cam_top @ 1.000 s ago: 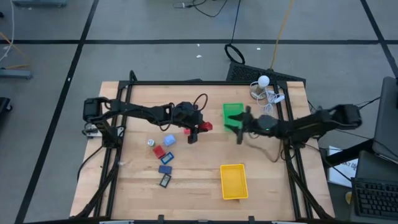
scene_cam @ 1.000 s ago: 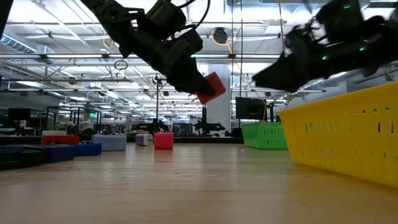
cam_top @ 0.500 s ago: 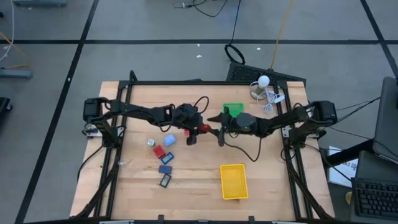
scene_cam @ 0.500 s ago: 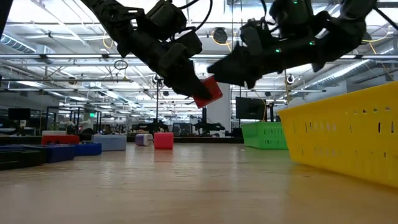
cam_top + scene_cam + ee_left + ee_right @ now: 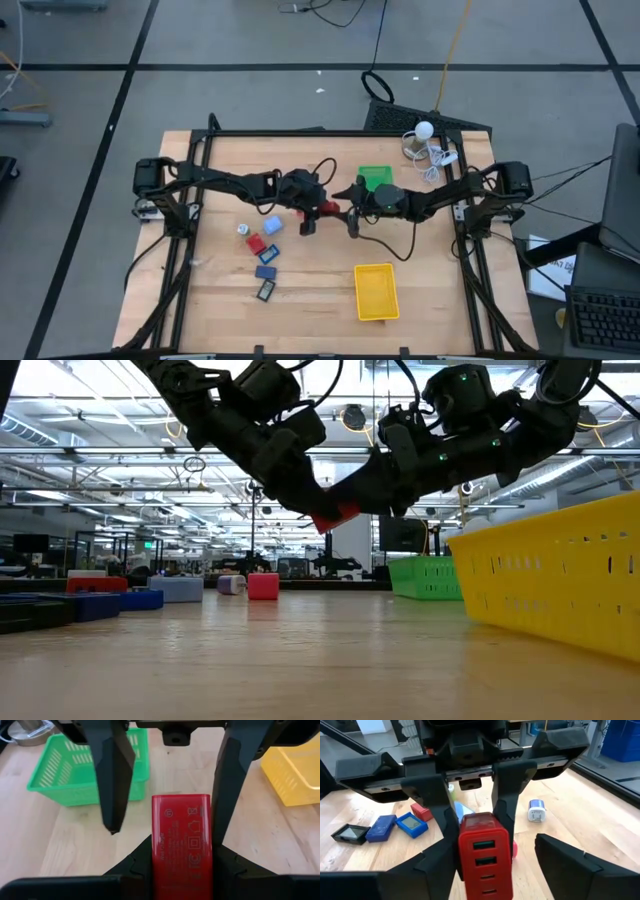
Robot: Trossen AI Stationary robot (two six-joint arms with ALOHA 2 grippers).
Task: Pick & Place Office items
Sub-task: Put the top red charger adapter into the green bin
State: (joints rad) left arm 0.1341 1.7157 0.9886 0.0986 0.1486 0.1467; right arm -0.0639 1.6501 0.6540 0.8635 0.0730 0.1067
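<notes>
My left gripper [image 5: 181, 870] is clamped on a red charger block [image 5: 182, 845], holding it in the air above mid-table, and the fingers of my right gripper [image 5: 485, 870] stand spread on either side of its free end. In the left wrist view those two dark fingers [image 5: 112, 780] flank the block with a gap on one side, so I judge this a hand-over not yet closed. To do it well I should keep my left hand steady, bring the right fingers square onto the flat faces, squeeze firmly, and let go with the left only once the right grip bears the load; a skewed pinch could tip the block out.

Seen from above, the block [image 5: 329, 207] sits at the centre of the table, with the green tray [image 5: 375, 178] just beyond it at about one o'clock and the yellow tray [image 5: 376, 291] well apart at five o'clock. The other office items [image 5: 262, 255] lie scattered at about eight o'clock, on the wood.

In the low view the arms overlap, so I cannot quite tell whether my right fingertips already touch the red block [image 5: 335, 515]
</notes>
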